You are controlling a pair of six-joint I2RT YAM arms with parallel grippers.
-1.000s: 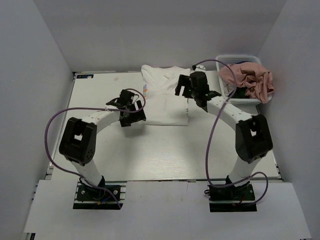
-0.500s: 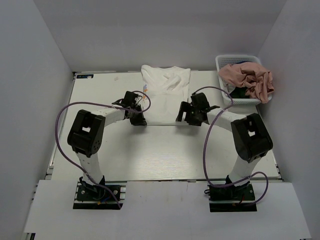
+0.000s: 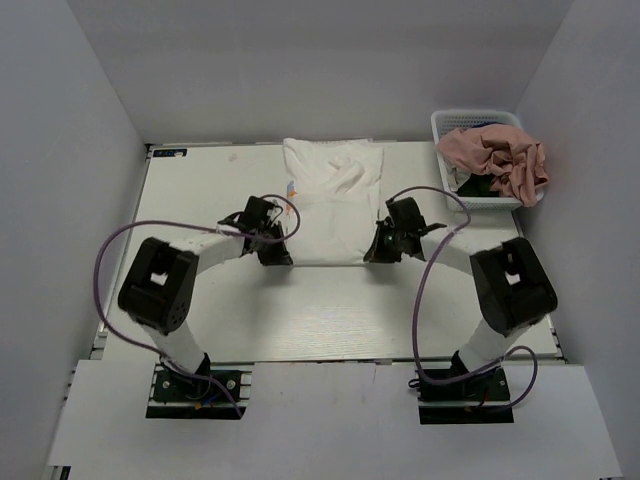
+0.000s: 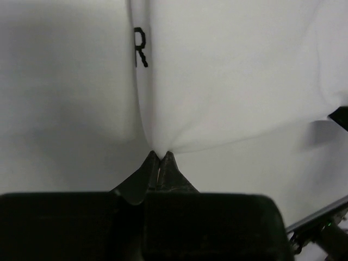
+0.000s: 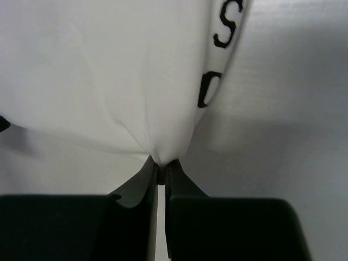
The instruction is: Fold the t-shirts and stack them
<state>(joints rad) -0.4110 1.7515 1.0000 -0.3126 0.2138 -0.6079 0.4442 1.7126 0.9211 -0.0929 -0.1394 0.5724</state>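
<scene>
A white t-shirt (image 3: 335, 200) with dark lettering lies partly folded at the table's far middle, a small orange-blue print at its left edge. My left gripper (image 3: 281, 256) is shut on its near left corner, the cloth pinched between the fingertips (image 4: 159, 156). My right gripper (image 3: 375, 254) is shut on the near right corner, white cloth (image 5: 136, 81) bunching into its tips (image 5: 161, 163). A pink t-shirt (image 3: 495, 160) is heaped in the basket, with dark green cloth (image 3: 474, 186) under it.
A white mesh basket (image 3: 446, 125) stands at the far right corner. Grey walls close in the table (image 3: 200, 200) on three sides. Purple cables loop from both arms.
Both arms came down to the white shirt's near edge, the right one from over its far part. Both grippers went from open to shut on the hem corners.
</scene>
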